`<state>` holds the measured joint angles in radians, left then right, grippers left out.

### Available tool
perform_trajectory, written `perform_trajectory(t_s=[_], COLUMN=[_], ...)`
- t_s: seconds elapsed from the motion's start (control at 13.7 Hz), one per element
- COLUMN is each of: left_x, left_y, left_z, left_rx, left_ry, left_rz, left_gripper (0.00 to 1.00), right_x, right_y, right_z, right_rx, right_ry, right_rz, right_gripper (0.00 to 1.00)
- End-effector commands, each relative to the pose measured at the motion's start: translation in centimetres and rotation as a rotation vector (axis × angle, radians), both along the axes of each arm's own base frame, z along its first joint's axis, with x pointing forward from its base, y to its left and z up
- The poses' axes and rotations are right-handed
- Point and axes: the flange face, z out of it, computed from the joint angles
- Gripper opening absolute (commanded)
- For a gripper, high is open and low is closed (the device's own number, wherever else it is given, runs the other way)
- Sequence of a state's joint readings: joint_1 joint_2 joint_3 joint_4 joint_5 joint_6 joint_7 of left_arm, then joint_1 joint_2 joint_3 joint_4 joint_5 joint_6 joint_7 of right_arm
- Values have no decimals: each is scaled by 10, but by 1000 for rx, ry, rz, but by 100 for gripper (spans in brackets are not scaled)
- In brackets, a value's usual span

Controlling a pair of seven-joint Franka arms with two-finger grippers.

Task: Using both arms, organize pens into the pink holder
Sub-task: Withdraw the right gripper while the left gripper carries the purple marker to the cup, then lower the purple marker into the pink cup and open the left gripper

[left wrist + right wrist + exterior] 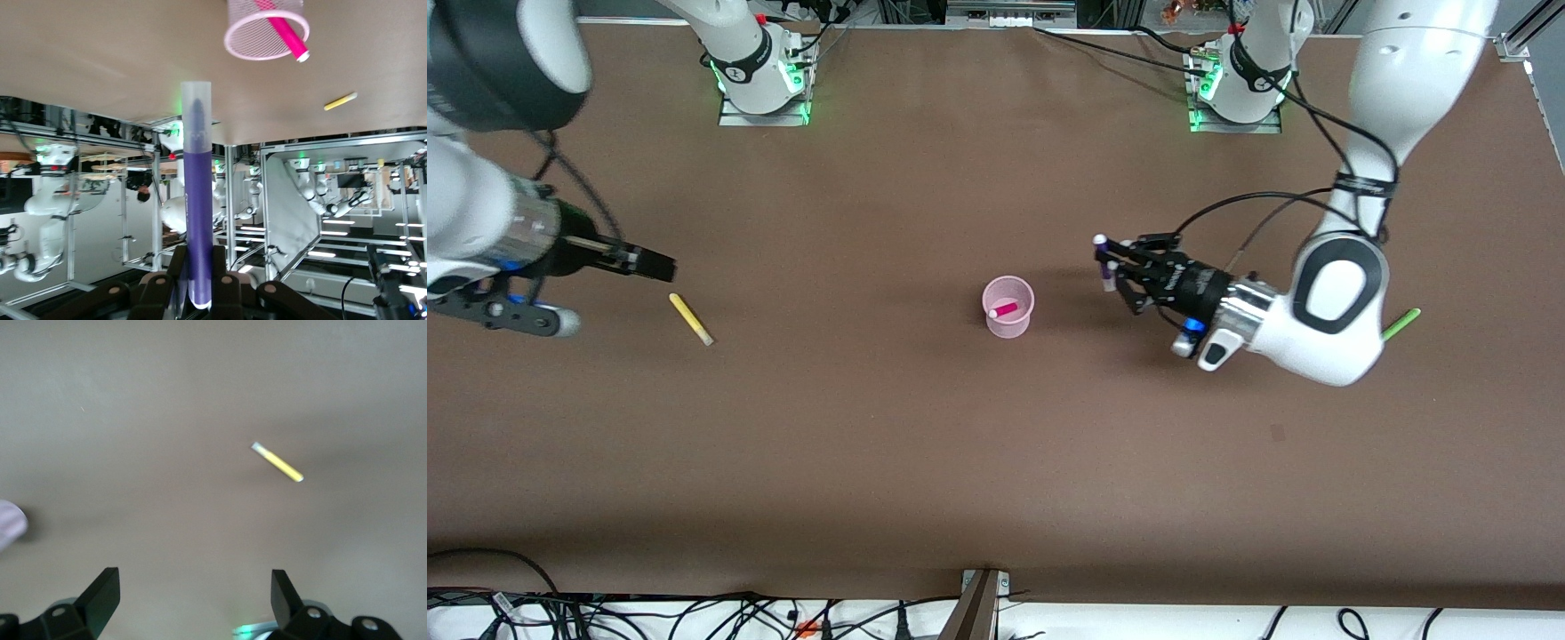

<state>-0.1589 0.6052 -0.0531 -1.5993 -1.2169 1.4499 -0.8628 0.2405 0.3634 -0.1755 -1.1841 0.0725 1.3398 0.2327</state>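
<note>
The pink holder stands mid-table with the magenta pen leaning inside it. My left gripper hangs over the table beside the holder, toward the left arm's end, shut on the dark purple pen. In the left wrist view the purple pen sticks out from the left gripper toward the holder. The yellow pen lies toward the right arm's end. My right gripper hovers close by it, open and empty. The right wrist view shows the right gripper and the yellow pen.
A lime green pen lies on the table toward the left arm's end, partly hidden by the left arm's elbow. The brown table stretches bare toward the front camera. Cables run along its near edge.
</note>
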Motion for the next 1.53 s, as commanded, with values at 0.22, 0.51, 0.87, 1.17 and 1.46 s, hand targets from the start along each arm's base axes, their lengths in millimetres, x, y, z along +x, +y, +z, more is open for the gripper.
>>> perform_trajectory(t_s=[0.22, 0.51, 0.87, 1.17, 1.46], left_x=[-6, -12, -24, -28, -31], left_y=[-67, -93, -123, -124, -123], left_z=[-42, -39, -71, -74, -72], left_rx=[33, -20, 39, 43, 46], left_ry=[-8, 13, -38, -30, -19], left_rz=[94, 125, 143, 140, 131], left_gripper=[0, 0, 0, 0, 100], right_x=[-44, -40, -37, -37, -37], right_y=[-28, -33, -39, -38, -38], right_z=[-42, -48, -48, -48, -48], right_rx=[68, 50, -54, -54, -54], right_ry=[-71, -64, -72, -72, -76], right_rz=[63, 60, 77, 80, 80], right_gripper=[100, 100, 100, 100, 100])
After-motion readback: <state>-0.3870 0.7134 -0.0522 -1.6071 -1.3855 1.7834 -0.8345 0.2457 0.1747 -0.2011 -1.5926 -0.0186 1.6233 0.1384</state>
